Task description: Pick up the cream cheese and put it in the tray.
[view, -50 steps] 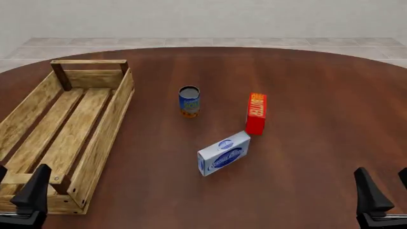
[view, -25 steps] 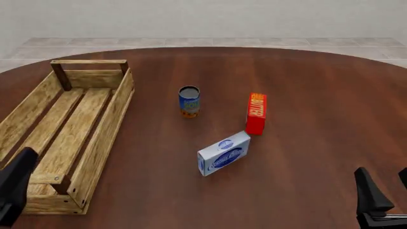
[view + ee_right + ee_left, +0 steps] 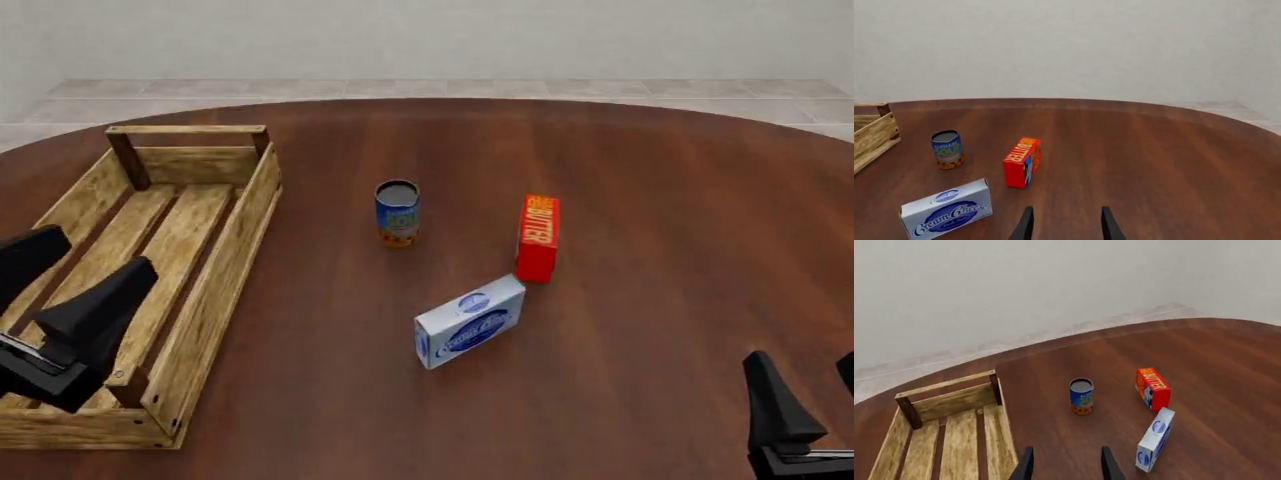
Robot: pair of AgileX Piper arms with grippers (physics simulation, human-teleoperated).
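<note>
Front view: cream cheese [image 3: 469,323] sits on the table [image 3: 667,200] near centre, standing on a long edge with its logo face toward the camera, angled, its far corner just beside the near end of the red butter box [image 3: 537,237]; can't tell if they touch. Blue can [image 3: 396,212] stands upright to the left of the butter, apart from both boxes. Tray [image 3: 200,300] is at the left, well apart from the cream cheese, nothing in it. Left gripper [image 3: 60,300] hangs over the tray's near half, fingers spread, nothing between them. Right gripper [image 3: 814,410] is at the bottom right corner, mostly cut off; two fingers are visible, the second cut off at the frame edge, with a gap between them. Left wrist view: left fingertips [image 3: 1025,467] apart, gap empty; tray [image 3: 1004,430], can [image 3: 1081,396], butter box [image 3: 1152,388] and cream cheese [image 3: 1155,439] all visible ahead on the table. Right wrist view: right gripper [image 3: 1063,225] fingers parted, holding nothing; cream cheese [image 3: 947,208] lies ahead with logo readable, butter box [image 3: 1021,161] and can [image 3: 947,149] beyond it, a tray corner [image 3: 871,132] at the frame edge.
</note>
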